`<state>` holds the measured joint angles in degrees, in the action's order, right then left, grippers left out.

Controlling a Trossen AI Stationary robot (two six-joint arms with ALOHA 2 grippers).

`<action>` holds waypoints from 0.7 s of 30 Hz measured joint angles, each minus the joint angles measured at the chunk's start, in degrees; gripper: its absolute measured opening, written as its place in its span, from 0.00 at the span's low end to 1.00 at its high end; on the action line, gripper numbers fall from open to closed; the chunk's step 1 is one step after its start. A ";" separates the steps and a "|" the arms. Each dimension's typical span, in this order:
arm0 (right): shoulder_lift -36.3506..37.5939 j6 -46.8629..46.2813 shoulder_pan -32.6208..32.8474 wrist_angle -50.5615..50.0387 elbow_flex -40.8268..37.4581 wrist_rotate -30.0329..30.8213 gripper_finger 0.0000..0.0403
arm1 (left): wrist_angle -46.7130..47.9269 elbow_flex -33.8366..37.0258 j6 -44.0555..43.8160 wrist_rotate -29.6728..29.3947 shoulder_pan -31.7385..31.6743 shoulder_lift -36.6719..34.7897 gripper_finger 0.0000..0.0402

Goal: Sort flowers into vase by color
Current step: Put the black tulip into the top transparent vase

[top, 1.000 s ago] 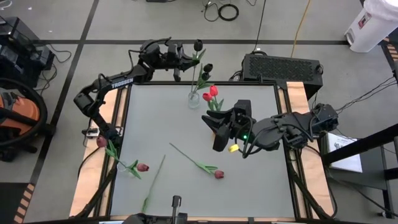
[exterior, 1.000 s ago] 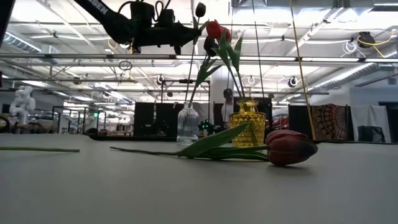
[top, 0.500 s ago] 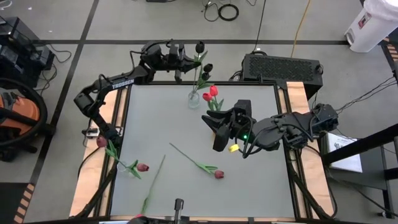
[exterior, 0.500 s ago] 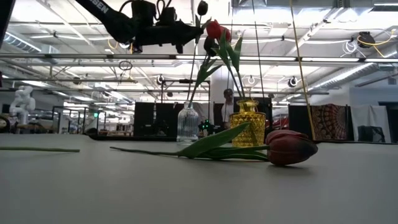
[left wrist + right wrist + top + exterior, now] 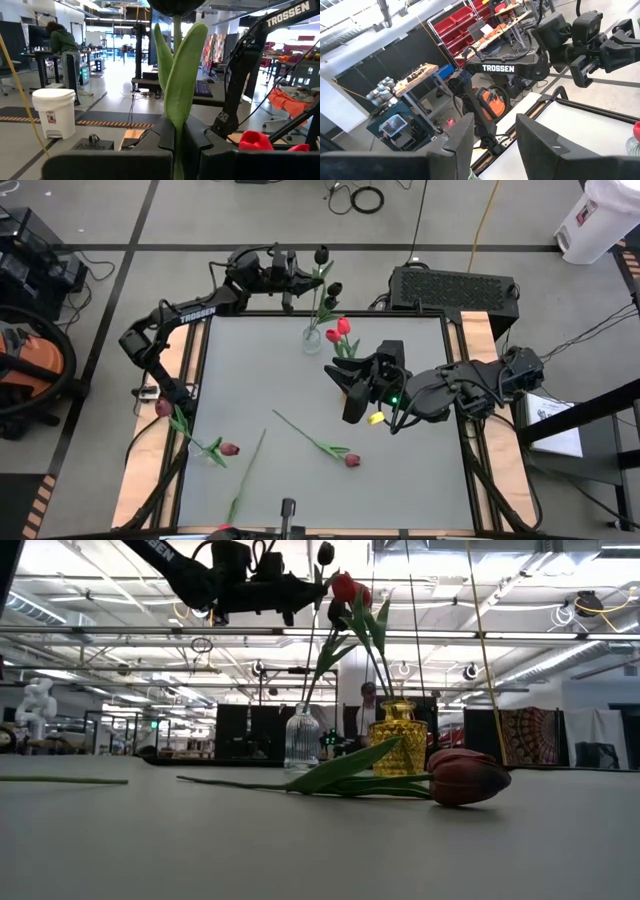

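Observation:
My left gripper (image 5: 298, 278) is raised over the table's far edge and shut on a black tulip (image 5: 320, 256) that stands upright; its head (image 5: 322, 554) is at the top. Below it, the clear vase (image 5: 313, 338) holds two more dark tulips (image 5: 333, 288). Red tulips (image 5: 339, 330) lean out of the yellow vase (image 5: 398, 736), which my right arm partly hides in the high view. My right gripper (image 5: 343, 391) hangs open high above mid-table, with nothing between its fingers (image 5: 462, 137). Loose tulips (image 5: 348, 459) (image 5: 228, 448) lie flat on the table's near half. My left gripper pinches the black tulip's stem and a leaf (image 5: 178, 112) between its two fingers (image 5: 160, 142), a little below the head. The fingers lie level, come from the table's left and cross the stem. The stem stands upright and runs down to the clear vase's mouth (image 5: 303, 708).
A bare green stem (image 5: 248, 472) lies near the front edge, and another tulip head (image 5: 163, 408) rests on the table's left rim. A black box (image 5: 452, 288) sits beyond the far right corner. The near right part of the table is bare.

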<state>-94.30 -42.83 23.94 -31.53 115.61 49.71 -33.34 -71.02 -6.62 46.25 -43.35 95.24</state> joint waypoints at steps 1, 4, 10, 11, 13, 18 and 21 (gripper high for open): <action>0.00 0.00 -0.01 0.00 0.00 -0.01 0.34 | -0.01 0.00 0.03 -0.05 0.00 0.04 0.02; 0.00 -0.01 0.00 0.00 0.00 -0.02 0.34 | -0.77 0.00 -0.19 -0.45 0.00 0.88 0.02; 0.00 -0.09 0.00 0.00 0.00 -0.02 0.34 | -0.91 0.00 -0.12 -0.58 0.00 1.84 0.02; 0.00 -0.13 0.00 0.00 0.00 -0.02 0.34 | -1.04 0.00 -0.06 -0.58 0.00 1.84 0.02; 0.00 -0.13 0.00 0.00 0.00 -0.02 0.34 | -1.23 0.00 -0.15 -0.55 0.00 1.84 0.02; 0.00 -0.03 0.00 -0.02 0.00 -0.02 0.34 | -0.61 0.00 -0.39 -0.42 -0.13 1.84 0.02; 0.00 -0.04 0.00 -0.02 0.00 -0.02 0.34 | 0.04 0.00 -0.39 -0.23 -0.13 1.84 0.02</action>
<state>-94.30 -42.87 23.94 -31.55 115.61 49.69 -33.30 -71.02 -7.01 46.02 -43.48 97.08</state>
